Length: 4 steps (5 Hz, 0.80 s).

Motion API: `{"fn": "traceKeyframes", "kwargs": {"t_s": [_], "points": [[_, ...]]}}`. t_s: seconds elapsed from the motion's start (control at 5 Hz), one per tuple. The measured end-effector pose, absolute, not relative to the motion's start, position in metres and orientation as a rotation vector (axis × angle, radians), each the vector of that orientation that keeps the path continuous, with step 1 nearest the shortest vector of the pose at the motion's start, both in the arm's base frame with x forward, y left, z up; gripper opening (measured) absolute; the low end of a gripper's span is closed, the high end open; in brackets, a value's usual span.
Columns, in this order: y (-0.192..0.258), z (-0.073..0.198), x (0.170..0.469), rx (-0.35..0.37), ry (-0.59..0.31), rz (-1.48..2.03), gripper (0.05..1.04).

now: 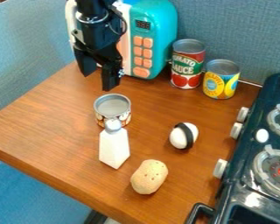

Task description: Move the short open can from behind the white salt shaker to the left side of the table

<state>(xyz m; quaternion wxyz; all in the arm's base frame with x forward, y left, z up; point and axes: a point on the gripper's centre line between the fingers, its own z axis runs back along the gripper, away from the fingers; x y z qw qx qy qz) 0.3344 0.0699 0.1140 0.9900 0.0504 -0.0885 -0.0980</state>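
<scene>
Gripper (99,78) hung above the bench (54,124), fingers apart, nothing held. Nearest item: short can (112,106), upright on the bench, just behind the white bottle (114,148). Sponge-like lump (149,176) and black-banded egg shape (178,137) sat nearer the stove (253,201). Progress: no grasp made, nothing lifted; any handling remained undone.

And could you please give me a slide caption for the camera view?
Over a wooden counter, an open robot hand hangs near a short can and a white bottle.
</scene>
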Motion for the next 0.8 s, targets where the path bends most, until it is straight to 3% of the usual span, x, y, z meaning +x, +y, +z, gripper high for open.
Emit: {"fn": "traceKeyframes", "kwargs": {"t_s": [0.8], "points": [[0.058, 0.074, 0.35, 0.046, -0.102, -0.138, 1.004]]}}
